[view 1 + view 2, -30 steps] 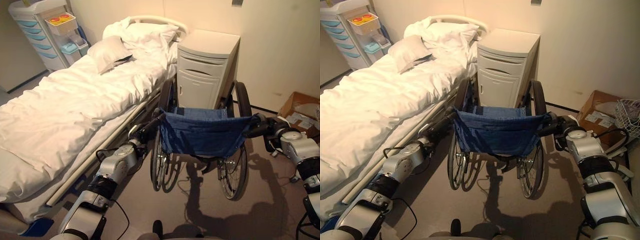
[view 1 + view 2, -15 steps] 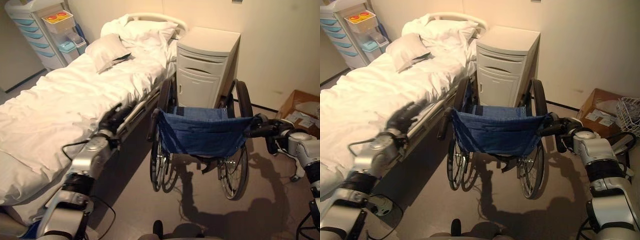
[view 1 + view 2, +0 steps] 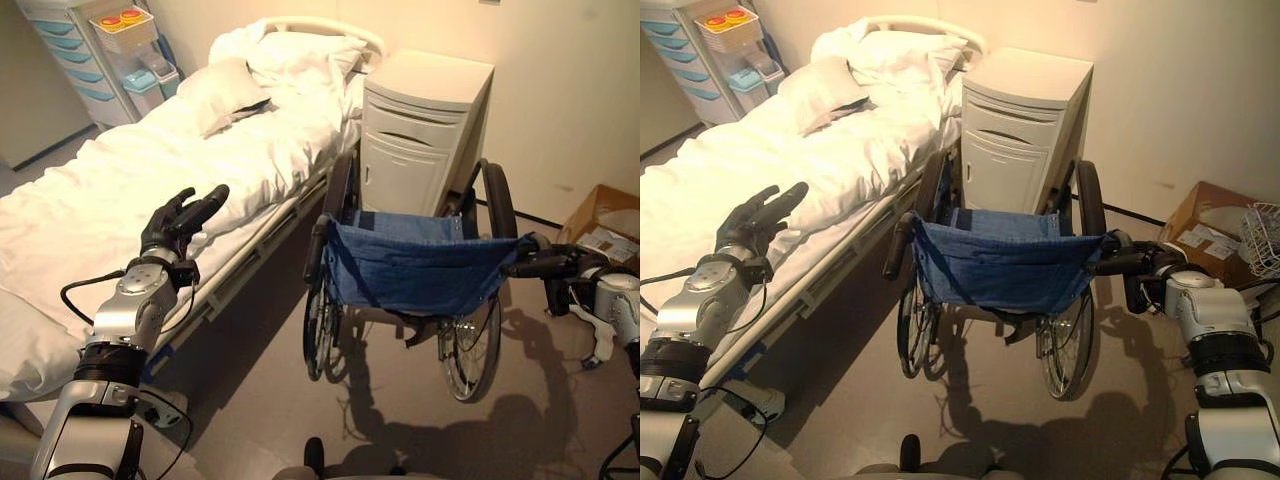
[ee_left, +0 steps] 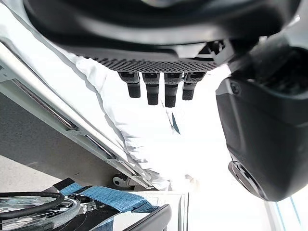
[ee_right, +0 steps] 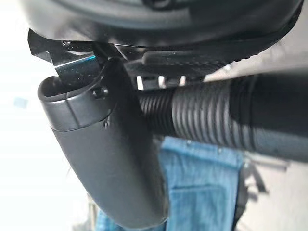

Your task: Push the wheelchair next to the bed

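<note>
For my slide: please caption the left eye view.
Wheelchair beside bed; right hand open around its handle, left hand open.

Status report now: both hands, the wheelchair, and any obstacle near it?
Left hand open, raised over the bed. Right hand open around the wheelchair's right push handle. Wheelchair beside the bed, a gap between. Bedside cabinet directly ahead.

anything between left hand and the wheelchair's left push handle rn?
Left hand hovers open over the bed; between it and the wheelchair handle lies the bed's side rail, in the left eye view.
</note>
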Controlling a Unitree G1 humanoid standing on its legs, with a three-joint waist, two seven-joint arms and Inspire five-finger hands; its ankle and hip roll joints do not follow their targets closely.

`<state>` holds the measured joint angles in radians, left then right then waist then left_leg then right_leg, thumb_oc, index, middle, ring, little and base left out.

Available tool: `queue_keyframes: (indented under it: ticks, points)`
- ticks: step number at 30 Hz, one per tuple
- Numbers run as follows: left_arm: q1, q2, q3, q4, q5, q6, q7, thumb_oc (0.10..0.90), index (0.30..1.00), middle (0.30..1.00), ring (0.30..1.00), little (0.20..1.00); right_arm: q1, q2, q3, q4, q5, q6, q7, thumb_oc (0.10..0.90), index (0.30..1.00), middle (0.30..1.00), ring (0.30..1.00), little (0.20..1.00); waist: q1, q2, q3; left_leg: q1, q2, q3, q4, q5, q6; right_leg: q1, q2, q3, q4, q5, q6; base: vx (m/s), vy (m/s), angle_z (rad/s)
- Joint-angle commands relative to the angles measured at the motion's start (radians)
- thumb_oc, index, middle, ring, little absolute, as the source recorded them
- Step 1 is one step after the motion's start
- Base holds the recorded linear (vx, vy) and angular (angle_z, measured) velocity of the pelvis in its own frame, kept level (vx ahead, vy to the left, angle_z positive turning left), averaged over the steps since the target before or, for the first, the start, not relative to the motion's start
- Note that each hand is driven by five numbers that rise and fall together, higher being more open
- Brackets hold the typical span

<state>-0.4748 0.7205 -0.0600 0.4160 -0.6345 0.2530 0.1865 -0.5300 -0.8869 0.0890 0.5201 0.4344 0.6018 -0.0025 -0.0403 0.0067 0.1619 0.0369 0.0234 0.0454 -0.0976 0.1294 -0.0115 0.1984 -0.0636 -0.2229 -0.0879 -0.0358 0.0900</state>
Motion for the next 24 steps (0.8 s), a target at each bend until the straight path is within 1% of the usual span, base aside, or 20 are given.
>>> queue_keyframes:
  ticks: [1,2,3,6,7,8,11,12,13,14,15,18,19,20,21,22,23,24]
  points:
    - [-0.04,0.102,0.052,-0.006,-0.012,-0.133,0.004,0.8,0.9,0.9,0.9,0.9,-0.126,-0.237,-0.068,-0.041,-0.317,-0.182,-0.141,0.8,0.9,0.9,0.9,0.9,0.02,-0.044,-0.148,0.117,-0.034,0.095,0.01,-0.139,-0.002,-0.065,0.011,0.101,0.001,0.103,0.001,-0.03,0.009,0.04]
    - [-0.031,0.099,0.055,-0.015,-0.011,-0.132,0.008,0.8,0.9,0.9,0.9,0.9,-0.119,-0.249,-0.062,-0.049,-0.362,-0.191,-0.144,0.8,0.9,0.9,0.9,0.9,0.018,-0.044,-0.148,0.116,-0.035,0.096,0.01,-0.139,0.0,-0.067,0.012,0.107,0.001,0.104,0.002,-0.02,0.007,0.06]
    - [-0.028,0.099,0.056,-0.018,-0.012,-0.131,0.009,0.8,0.9,0.9,0.9,0.9,-0.117,-0.251,-0.062,-0.052,-0.368,-0.191,-0.144,0.8,0.9,0.9,0.9,0.9,0.018,-0.043,-0.148,0.116,-0.035,0.097,0.01,-0.139,0.0,-0.068,0.012,0.108,0.001,0.104,0.002,-0.02,0.008,0.1]
    - [-0.004,0.091,0.076,-0.04,-0.008,-0.127,0.015,0.8,0.9,0.9,0.9,0.9,-0.078,-0.245,-0.076,-0.115,-0.447,-0.185,-0.161,0.8,0.9,0.9,0.9,0.9,0.012,-0.041,-0.145,0.115,-0.034,0.102,0.01,-0.141,0.004,-0.071,0.012,0.119,0.001,0.106,0.003,-0.01,0.005,0.1]
    - [-0.002,0.091,0.076,-0.042,-0.008,-0.126,0.015,0.8,0.9,0.9,0.9,0.9,-0.074,-0.244,-0.08,-0.118,-0.448,-0.183,-0.161,0.8,0.9,0.9,0.9,0.9,0.012,-0.041,-0.146,0.116,-0.034,0.102,0.01,-0.141,0.004,-0.071,0.012,0.119,0.001,0.106,0.003,-0.01,0.004,0.07]
    - [0.005,0.089,0.086,-0.051,-0.007,-0.12,0.019,0.8,0.9,0.9,0.9,0.9,-0.051,-0.233,-0.097,-0.146,-0.466,-0.193,-0.185,0.8,0.9,0.9,0.9,0.9,0.009,-0.039,-0.145,0.116,-0.034,0.104,0.01,-0.142,0.005,-0.072,0.012,0.123,0.001,0.107,0.003,0.0,0.004,0.03]
    - [0.014,0.081,0.096,-0.05,-0.003,-0.124,0.021,0.8,0.9,0.9,0.9,0.9,-0.025,-0.209,-0.122,-0.173,-0.448,-0.208,-0.22,0.8,0.9,0.9,0.9,0.9,0.006,-0.038,-0.143,0.117,-0.033,0.106,0.01,-0.143,0.006,-0.073,0.012,0.127,0.001,0.108,0.004,0.0,0.0,0.0]
    - [0.021,0.075,0.103,-0.046,0.001,-0.13,0.016,0.8,0.9,0.9,0.9,0.9,-0.012,-0.189,-0.139,-0.187,-0.407,-0.209,-0.239,0.8,0.9,0.9,0.9,0.9,0.006,-0.036,-0.141,0.117,-0.033,0.107,0.01,-0.144,0.006,-0.074,0.011,0.129,0.001,0.108,0.005,0.0,0.0,0.0]
    - [0.022,0.074,0.103,-0.045,0.002,-0.131,0.015,0.8,0.9,0.9,0.9,0.9,-0.009,-0.184,-0.142,-0.19,-0.395,-0.208,-0.242,0.8,0.9,0.9,0.9,0.9,0.006,-0.036,-0.141,0.117,-0.033,0.108,0.01,-0.144,0.006,-0.074,0.011,0.129,0.001,0.107,0.005,0.0,0.0,0.0]
    - [0.027,0.068,0.11,-0.043,0.005,-0.133,0.01,0.8,0.9,0.9,0.9,0.9,0.006,-0.158,-0.159,-0.196,-0.321,-0.213,-0.259,0.8,0.9,0.9,0.9,0.9,0.006,-0.034,-0.141,0.117,-0.033,0.11,0.01,-0.145,0.006,-0.074,0.01,0.128,0.001,0.107,0.006,0.0,0.0,0.0]
    - [0.031,0.066,0.112,-0.044,0.008,-0.133,0.008,0.8,0.9,0.9,0.9,0.9,0.018,-0.14,-0.173,-0.196,-0.277,-0.218,-0.278,0.8,0.9,0.9,0.9,0.9,0.007,-0.033,-0.141,0.117,-0.032,0.111,0.01,-0.146,0.006,-0.074,0.009,0.127,0.001,0.107,0.006,0.0,0.0,0.0]
    - [0.033,0.064,0.113,-0.036,0.008,-0.137,-0.002,0.8,0.9,0.9,0.9,0.9,0.035,-0.116,-0.197,-0.18,-0.231,-0.239,-0.312,0.8,0.9,0.9,0.9,0.9,0.009,-0.032,-0.141,0.117,-0.032,0.112,0.01,-0.146,0.005,-0.075,0.008,0.124,0.001,0.108,0.007,0.0,0.0,0.0]
    - [0.032,0.064,0.11,-0.034,0.002,-0.136,-0.003,0.8,0.9,0.9,0.9,0.9,0.042,-0.105,-0.21,-0.164,-0.168,-0.266,-0.336,0.8,0.9,0.9,0.9,0.9,0.009,-0.031,-0.141,0.117,-0.032,0.113,0.01,-0.147,0.005,-0.075,0.008,0.122,0.001,0.108,0.008,0.0,0.0,0.0]
    - [0.032,0.063,0.109,-0.034,0.001,-0.135,-0.003,0.8,0.9,0.9,0.9,0.9,0.043,-0.099,-0.214,-0.162,-0.144,-0.271,-0.344,0.8,0.9,0.9,0.9,0.9,0.009,-0.031,-0.141,0.117,-0.032,0.114,0.01,-0.147,0.005,-0.075,0.008,0.122,0.001,0.108,0.008,0.0,0.0,0.0]
    - [0.034,0.059,0.108,-0.034,0.003,-0.135,-0.003,0.8,0.9,0.9,0.9,0.9,0.049,-0.078,-0.232,-0.159,-0.024,-0.29,-0.368,0.8,0.9,0.9,0.9,0.9,0.009,-0.031,-0.141,0.117,-0.032,0.115,0.01,-0.148,0.004,-0.075,0.008,0.122,0.001,0.108,0.008,0.0,0.0,0.0]
    - [0.035,0.058,0.107,-0.035,0.003,-0.135,-0.002,0.8,0.9,0.9,0.9,0.9,0.051,-0.072,-0.237,-0.16,0.016,-0.295,-0.378,0.8,0.9,0.9,0.9,0.9,0.009,-0.031,-0.141,0.117,-0.031,0.116,0.01,-0.148,0.005,-0.075,0.008,0.121,0.001,0.107,0.008,0.0,0.0,0.0]
    - [0.037,0.053,0.106,-0.029,0.003,-0.14,-0.004,0.8,0.9,0.9,0.9,0.9,0.057,-0.041,-0.259,-0.153,0.159,-0.321,-0.394,0.8,0.9,0.9,0.9,0.9,0.009,-0.031,-0.141,0.117,-0.031,0.117,0.01,-0.15,0.005,-0.075,0.007,0.121,0.001,0.107,0.008,0.0,0.0,0.0]
    - [0.038,0.05,0.105,-0.02,0.005,-0.147,-0.011,0.8,0.9,0.9,0.9,0.9,0.062,-0.016,-0.276,-0.136,0.264,-0.349,-0.401,0.8,0.9,0.9,0.9,0.9,0.009,-0.031,-0.141,0.117,-0.032,0.116,0.01,-0.152,0.005,-0.075,0.007,0.12,0.001,0.106,0.008,0.0,0.0,0.0]
